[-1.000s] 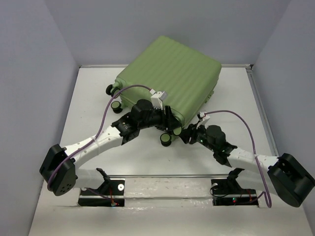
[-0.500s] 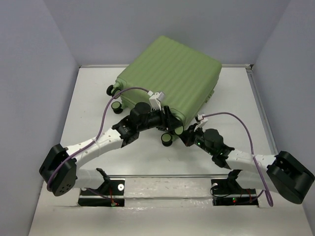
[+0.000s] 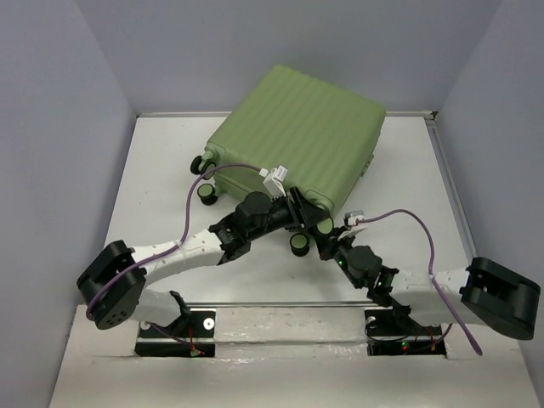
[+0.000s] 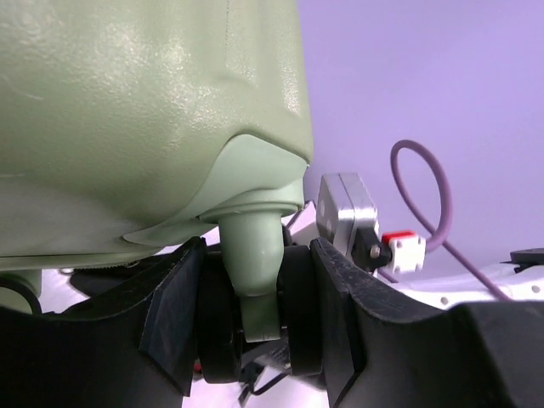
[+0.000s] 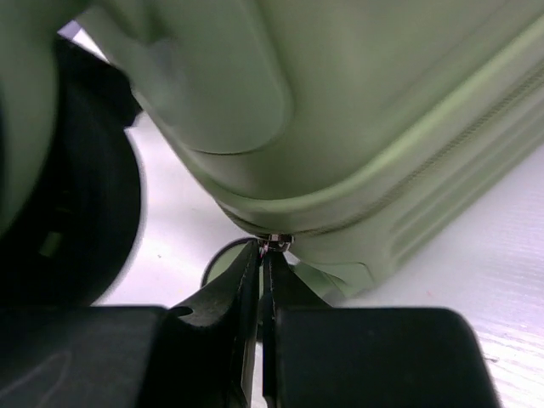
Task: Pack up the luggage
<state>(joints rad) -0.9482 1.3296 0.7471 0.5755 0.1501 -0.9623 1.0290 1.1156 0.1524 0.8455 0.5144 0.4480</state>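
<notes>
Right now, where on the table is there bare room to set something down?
Free: the table strip between the left wall and the luggage, and the strip between the luggage and the right wall. Crowded: the luggage's near corner, where the left pincer grips a wheel and the right pincer pinches the zipper pull.
</notes>
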